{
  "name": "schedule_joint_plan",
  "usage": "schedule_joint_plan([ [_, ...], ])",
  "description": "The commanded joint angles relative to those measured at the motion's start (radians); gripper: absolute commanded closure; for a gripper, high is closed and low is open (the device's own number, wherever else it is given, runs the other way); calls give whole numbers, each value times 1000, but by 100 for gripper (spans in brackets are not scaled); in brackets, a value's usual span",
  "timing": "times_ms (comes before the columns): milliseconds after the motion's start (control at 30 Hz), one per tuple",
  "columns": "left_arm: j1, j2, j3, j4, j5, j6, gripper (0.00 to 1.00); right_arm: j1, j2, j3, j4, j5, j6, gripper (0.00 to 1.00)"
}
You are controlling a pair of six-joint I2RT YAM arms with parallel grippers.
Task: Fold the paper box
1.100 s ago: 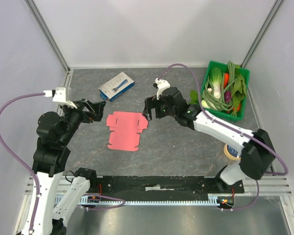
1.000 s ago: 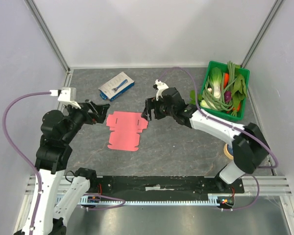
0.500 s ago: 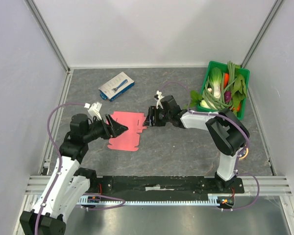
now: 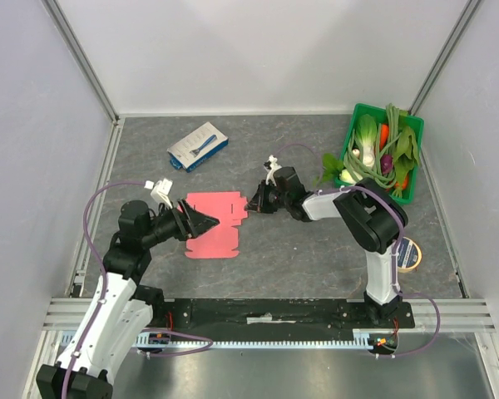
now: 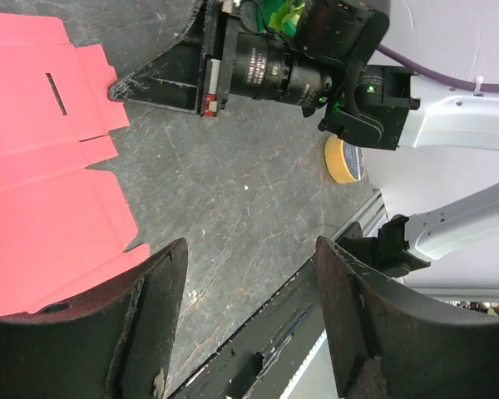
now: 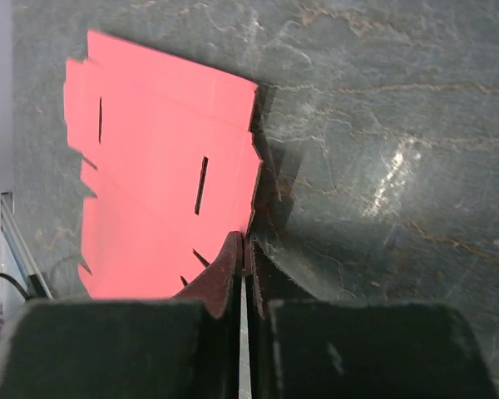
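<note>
Around the paper box (image 4: 227,218) you have little to trouble you. A white-and-blue box (image 4: 198,146) lies well apart toward the far left. A green basket (image 4: 373,107) of vegetables (image 4: 370,150) sits in the far right corner. A roll of tape (image 4: 407,254) lies flat beside the right arm's upright link. Nothing stands between either gripper and the card.

The paper box lies flat and unfolded on the dark table (image 4: 299,249), roughly mid-table and a little left of centre.

Your left arm rises from its base and bends to the right. The left gripper (image 4: 206,221) sits high over the card's left part. In the left wrist view its fingers (image 5: 145,307) are spread wide. One covers the near corner of the card and the other shows over the black rail.

Your right arm is folded tight, its forearm running low and leftward across the table. The right gripper (image 4: 252,202) has its fingers (image 6: 224,274) pressed together. Their tip meets the card's right edge by a notch. The card is pinched between them.

The card's tabbed edges lie free on the far and near sides. There is open table toward the far wall and to the right of the card. The black rail (image 4: 266,309) bounds the near side.
</note>
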Motion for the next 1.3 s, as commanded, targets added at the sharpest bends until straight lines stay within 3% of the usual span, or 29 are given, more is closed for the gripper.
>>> schedule_joint_plan([
  [0, 6, 25, 10, 28, -29, -60, 31, -28, 10, -28, 149, -6, 13, 100],
  [167, 19, 118, 45, 28, -88, -118, 30, -53, -146, -72, 52, -41, -154, 100],
  [300, 33, 161, 55, 86, -152, -141, 25, -96, -277, -184, 61, -112, -150, 100],
  [400, 34, 140, -13, 222, -177, -195, 16, -148, -355, -272, 133, -216, -92, 100],
  [533, 39, 180, -103, 386, -141, -228, 12, -200, -456, -357, 173, -303, -44, 100],
  [867, 40, 123, -222, 460, -141, -219, 15, -304, -568, -479, 322, -478, 115, 100],
  [1100, 42, 173, -274, 571, -112, -233, 15, -332, -600, -531, 480, -558, 235, 100],
  [1200, 42, 197, -313, 696, -57, -265, 18, -338, -616, -542, 509, -584, 266, 100],
  [1267, 42, 213, -341, 870, -16, -320, 23, -341, -625, -545, 512, -598, 270, 100],
])
